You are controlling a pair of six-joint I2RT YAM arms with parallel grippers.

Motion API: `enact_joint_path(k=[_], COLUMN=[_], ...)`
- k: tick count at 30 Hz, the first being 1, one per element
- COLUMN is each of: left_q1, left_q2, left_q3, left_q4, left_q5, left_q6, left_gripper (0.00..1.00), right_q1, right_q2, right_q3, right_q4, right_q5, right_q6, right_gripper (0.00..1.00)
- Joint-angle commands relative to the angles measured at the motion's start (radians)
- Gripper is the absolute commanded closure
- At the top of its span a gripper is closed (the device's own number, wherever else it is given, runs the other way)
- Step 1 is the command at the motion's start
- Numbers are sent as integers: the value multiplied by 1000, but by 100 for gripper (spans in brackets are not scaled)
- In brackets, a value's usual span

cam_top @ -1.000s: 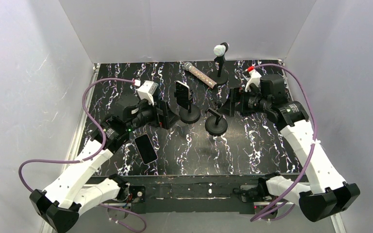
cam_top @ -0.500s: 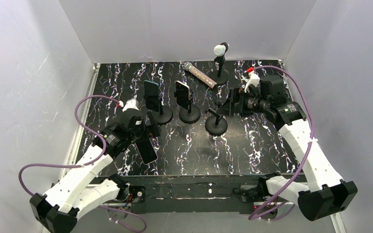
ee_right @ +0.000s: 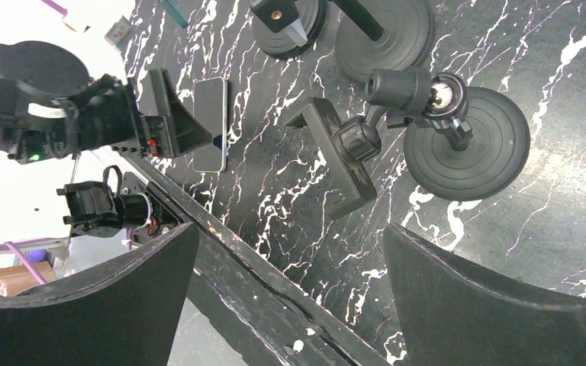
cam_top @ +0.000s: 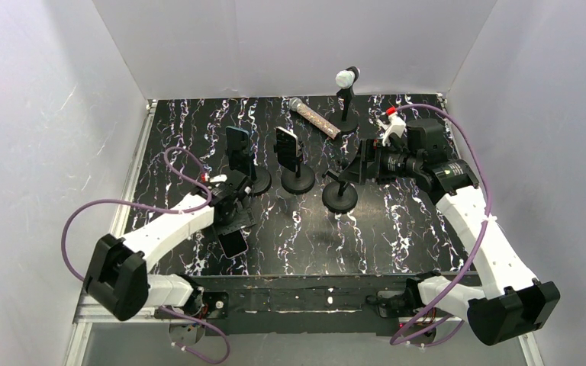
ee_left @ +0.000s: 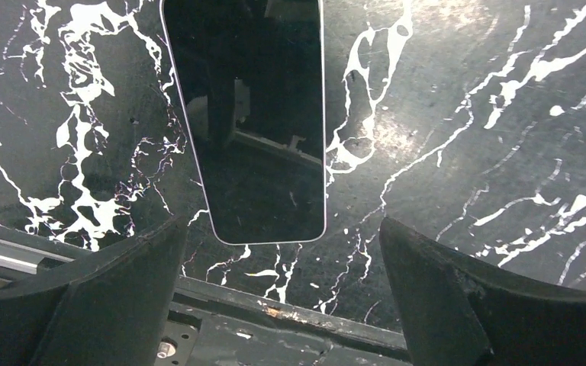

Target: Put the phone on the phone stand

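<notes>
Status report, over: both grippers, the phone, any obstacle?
Left gripper open, above the flat black phone on the marbled table; not gripped. Right gripper open, near the empty black round-base stand. Two neighbouring stands occupied; no obstacle seen.

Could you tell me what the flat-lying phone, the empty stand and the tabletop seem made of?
Phone: glossy glass face, showing clear reflections; pale rim, possibly metal.
Empty stand: matte black, plastic or coated metal; ridged round base.
Tabletop: black with white marble-like veins and a slight sheen; perhaps printed laminate.
</notes>
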Motion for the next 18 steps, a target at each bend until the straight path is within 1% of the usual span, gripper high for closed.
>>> enact_joint_path(k=[1, 7, 18], left_q1=[14, 42, 133], left_q2=[50, 119, 200], left_q3=[-12, -28, -138], left_q4=[40, 92, 228], left_q5=[9, 34, 145], left_q6=[-14, 15, 61], left_gripper=[2, 2, 2], right_q1=[-4, -4, -3], right_q2=[-2, -5, -3], right_q3=[-11, -24, -26], right_q4=[37, 45, 57], right_q5=[-29, -36, -53], right_q6=[1, 3, 4], right_gripper=[2, 2, 2])
